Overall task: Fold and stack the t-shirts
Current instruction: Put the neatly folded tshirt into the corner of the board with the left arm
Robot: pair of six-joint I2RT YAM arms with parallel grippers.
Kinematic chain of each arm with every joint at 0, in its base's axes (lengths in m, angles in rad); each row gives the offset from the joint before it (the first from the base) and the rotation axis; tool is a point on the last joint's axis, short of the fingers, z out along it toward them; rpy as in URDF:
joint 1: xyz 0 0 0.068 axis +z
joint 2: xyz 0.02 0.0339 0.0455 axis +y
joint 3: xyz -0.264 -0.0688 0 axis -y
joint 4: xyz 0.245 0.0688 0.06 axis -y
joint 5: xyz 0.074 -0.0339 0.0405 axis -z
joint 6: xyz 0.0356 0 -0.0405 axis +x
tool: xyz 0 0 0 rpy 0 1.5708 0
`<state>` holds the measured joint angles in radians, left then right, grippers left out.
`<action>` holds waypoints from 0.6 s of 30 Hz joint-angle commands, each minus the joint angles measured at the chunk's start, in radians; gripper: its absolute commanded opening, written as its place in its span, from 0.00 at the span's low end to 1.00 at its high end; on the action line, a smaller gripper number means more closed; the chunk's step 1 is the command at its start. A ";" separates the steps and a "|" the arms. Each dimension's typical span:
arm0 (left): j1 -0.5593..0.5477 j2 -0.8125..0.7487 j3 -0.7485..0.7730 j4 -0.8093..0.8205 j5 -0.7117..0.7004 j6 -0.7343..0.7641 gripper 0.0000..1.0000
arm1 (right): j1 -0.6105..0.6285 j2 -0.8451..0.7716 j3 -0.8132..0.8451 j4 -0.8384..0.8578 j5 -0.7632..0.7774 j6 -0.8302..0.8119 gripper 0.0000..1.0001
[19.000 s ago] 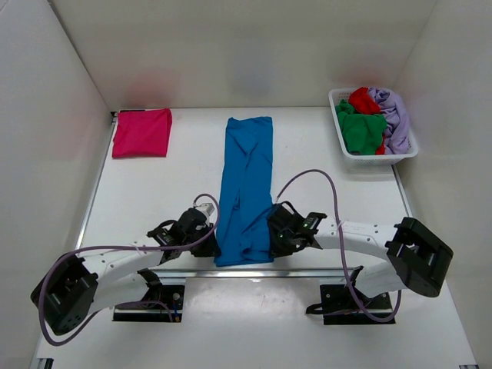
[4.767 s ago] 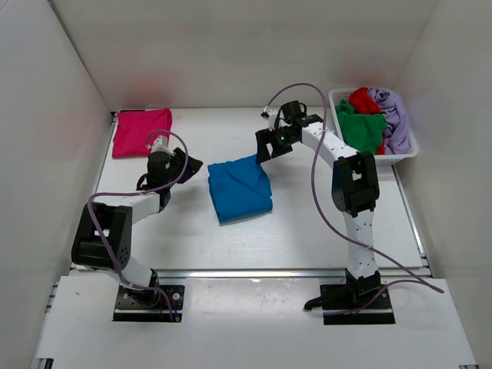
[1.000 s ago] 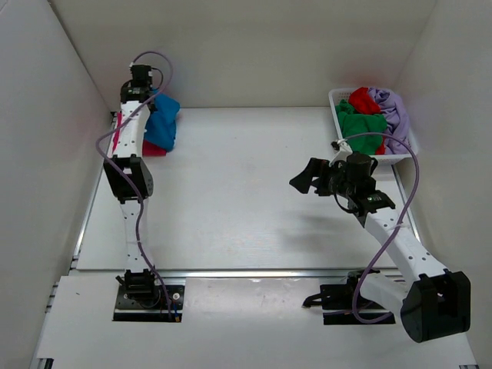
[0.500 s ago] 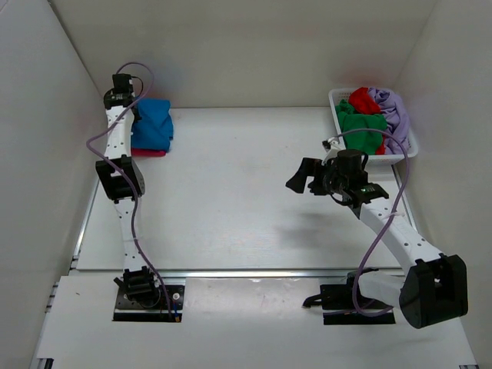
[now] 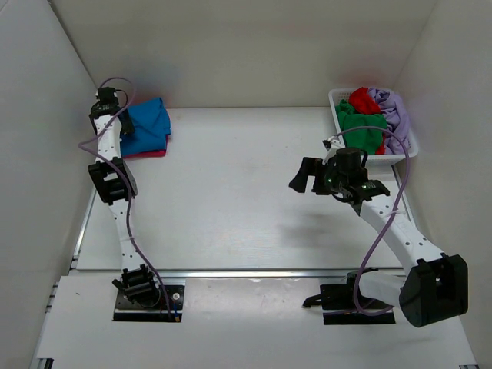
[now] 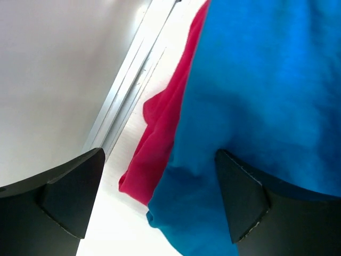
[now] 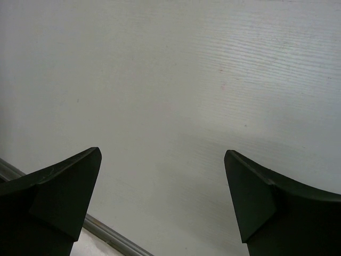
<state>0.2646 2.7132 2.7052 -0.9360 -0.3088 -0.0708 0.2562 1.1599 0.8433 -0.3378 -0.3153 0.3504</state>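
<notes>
A folded bright blue t-shirt [image 5: 150, 123] lies on a folded magenta-pink t-shirt [image 5: 151, 153] at the table's far left corner. Only a pink strip shows under it. My left gripper [image 5: 124, 127] stands open at the stack's left edge. In the left wrist view its fingers straddle the blue fabric [image 6: 256, 96] and the pink edge [image 6: 160, 144] without gripping either. My right gripper [image 5: 305, 175] hangs open over bare table right of centre, and the right wrist view shows nothing between its fingers [image 7: 69, 192]. Green [image 5: 361, 129], red [image 5: 364, 100] and lavender [image 5: 393, 115] t-shirts lie bunched in the basket.
A white lattice basket [image 5: 374, 158] stands at the far right corner. White walls close in the left, back and right sides. A metal rail [image 6: 125, 90] runs along the table's left edge beside the stack.
My left gripper has opened and let go of the blue t-shirt, which now rests on the pink one. The left wrist has shifted left. The right arm has risen and moved away.
</notes>
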 commanded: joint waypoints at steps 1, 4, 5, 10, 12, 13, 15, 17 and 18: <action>0.013 -0.046 0.067 -0.009 -0.035 -0.040 0.96 | 0.017 -0.017 0.031 -0.015 0.045 0.004 0.99; 0.010 -0.104 0.064 -0.001 -0.027 -0.052 0.96 | 0.023 -0.029 0.026 -0.043 0.106 0.010 0.99; 0.012 -0.133 0.053 0.003 -0.026 -0.055 0.97 | 0.023 -0.032 0.030 -0.052 0.134 0.003 0.99; 0.015 -0.352 -0.079 -0.009 0.095 -0.061 0.97 | -0.052 0.009 0.048 -0.130 0.162 -0.063 0.99; 0.002 -0.438 -0.138 -0.027 0.137 -0.052 0.98 | -0.107 0.044 0.075 -0.164 0.128 -0.097 1.00; -0.022 -0.464 -0.165 -0.046 0.146 -0.047 0.97 | -0.116 0.058 0.080 -0.167 0.113 -0.100 0.99; -0.051 -0.588 -0.264 -0.072 0.161 -0.046 0.98 | -0.143 0.104 0.115 -0.203 0.113 -0.106 0.99; -0.079 -0.677 -0.337 -0.093 0.207 -0.061 0.98 | -0.143 0.138 0.145 -0.230 0.114 -0.117 0.99; -0.082 -0.740 -0.390 -0.102 0.264 -0.070 0.98 | -0.138 0.156 0.161 -0.245 0.139 -0.129 1.00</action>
<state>0.2295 2.1529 2.3951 -0.9878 -0.1738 -0.1211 0.1135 1.2865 0.9413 -0.5312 -0.1940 0.2668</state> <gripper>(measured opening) 0.976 0.995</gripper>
